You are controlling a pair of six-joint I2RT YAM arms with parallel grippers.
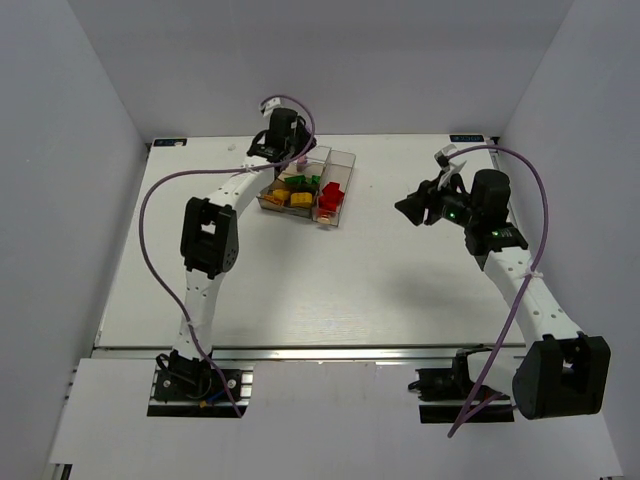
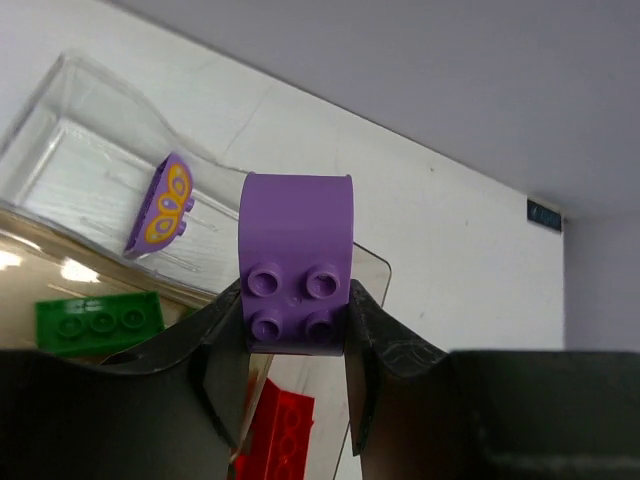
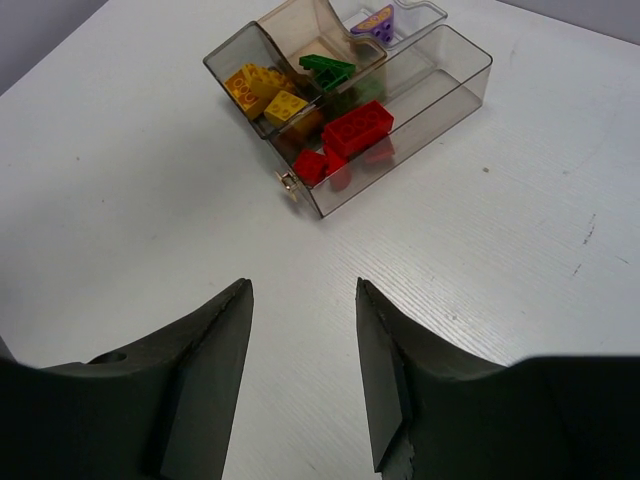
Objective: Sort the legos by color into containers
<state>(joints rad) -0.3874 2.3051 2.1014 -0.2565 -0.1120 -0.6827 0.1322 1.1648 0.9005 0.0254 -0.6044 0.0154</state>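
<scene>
My left gripper [image 2: 296, 302] is shut on a light purple lego [image 2: 296, 260], studs facing the camera, held above the clear four-part box [image 2: 90, 90]. A purple butterfly-printed piece [image 2: 165, 203] lies in the far compartment below it. A green brick [image 2: 97, 320] and a red brick [image 2: 278, 430] show through the box walls. In the right wrist view the containers [image 3: 455, 85] hold yellow bricks [image 3: 262, 90], green ones [image 3: 328, 68] and red ones [image 3: 357, 125]. My right gripper [image 3: 304, 285] is open and empty above bare table. It sits well to the right of the box [image 1: 345, 158].
The left arm's purple cable [image 1: 150, 200] loops out over the left side of the table. White walls enclose the table on three sides. The right arm [image 1: 520, 270] reaches in from the near right corner.
</scene>
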